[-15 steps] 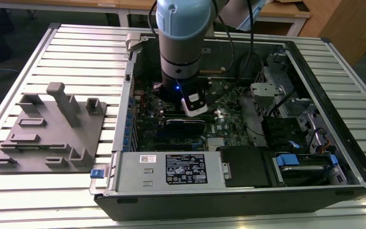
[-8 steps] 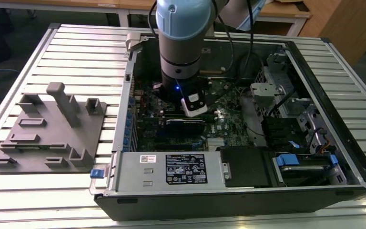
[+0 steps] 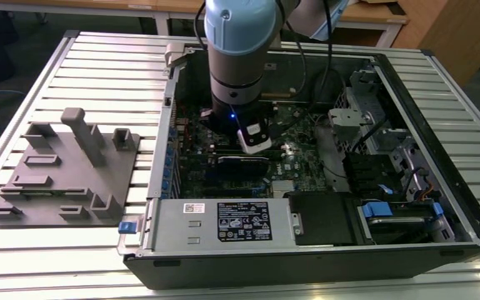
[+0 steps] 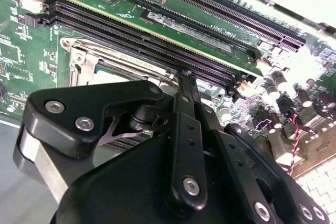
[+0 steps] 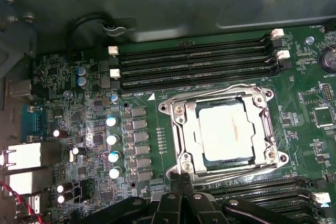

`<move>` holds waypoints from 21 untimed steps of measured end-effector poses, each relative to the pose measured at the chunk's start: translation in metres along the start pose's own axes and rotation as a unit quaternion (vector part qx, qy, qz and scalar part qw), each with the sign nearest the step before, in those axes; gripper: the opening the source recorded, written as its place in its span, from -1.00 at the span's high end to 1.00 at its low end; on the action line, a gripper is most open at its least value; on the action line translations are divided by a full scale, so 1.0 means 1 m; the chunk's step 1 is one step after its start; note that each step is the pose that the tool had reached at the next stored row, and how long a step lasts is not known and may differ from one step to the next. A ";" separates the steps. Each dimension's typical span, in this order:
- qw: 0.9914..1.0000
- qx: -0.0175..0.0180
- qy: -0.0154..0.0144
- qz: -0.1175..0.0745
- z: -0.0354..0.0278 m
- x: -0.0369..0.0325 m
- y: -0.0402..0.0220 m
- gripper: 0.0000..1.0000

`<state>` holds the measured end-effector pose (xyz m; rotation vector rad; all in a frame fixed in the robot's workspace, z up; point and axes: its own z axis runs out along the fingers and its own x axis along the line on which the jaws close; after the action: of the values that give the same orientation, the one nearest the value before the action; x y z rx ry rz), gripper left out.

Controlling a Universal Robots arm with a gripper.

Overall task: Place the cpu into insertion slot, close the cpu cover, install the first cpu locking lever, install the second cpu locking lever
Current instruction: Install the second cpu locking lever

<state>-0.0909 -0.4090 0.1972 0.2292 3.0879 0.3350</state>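
Note:
In the first wrist view the cpu [image 5: 226, 129], a pale silver square, lies flat in the insertion slot [image 5: 167, 107] on the green motherboard. The silvery cpu cover [image 5: 181, 135] lies down around it, framing its top. Thin wire levers [image 5: 231, 169] run along two opposite edges of the socket. My gripper [image 5: 181, 179] is shut, its black fingertips together just beside one corner of the socket, with nothing visible between them. The second wrist view shows the same closed gripper [image 4: 185, 77] right at the cover's [image 4: 84, 59] edge, by the long black memory slots [image 4: 131, 38].
The arm reaches down into an open computer case [image 3: 390, 69] on a slatted table. A silver box with a white label [image 3: 223, 222] fills the case's near side and drive cages [image 3: 390, 156] its right. A grey fixture tray [image 3: 65, 169] stands at the exterior view's left.

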 end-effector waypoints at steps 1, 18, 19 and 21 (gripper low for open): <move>1.000 0.000 0.000 0.000 0.0003 0.0000 -0.0001 0.79; 1.000 0.000 0.000 0.000 0.0048 0.0046 -0.0017 0.79; 1.000 0.000 0.000 0.000 0.0048 0.0048 -0.0018 0.79; 1.000 0.000 0.000 0.000 0.0050 0.0048 -0.0018 0.79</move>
<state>-0.0957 -0.4090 0.1919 0.2291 3.0880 0.3362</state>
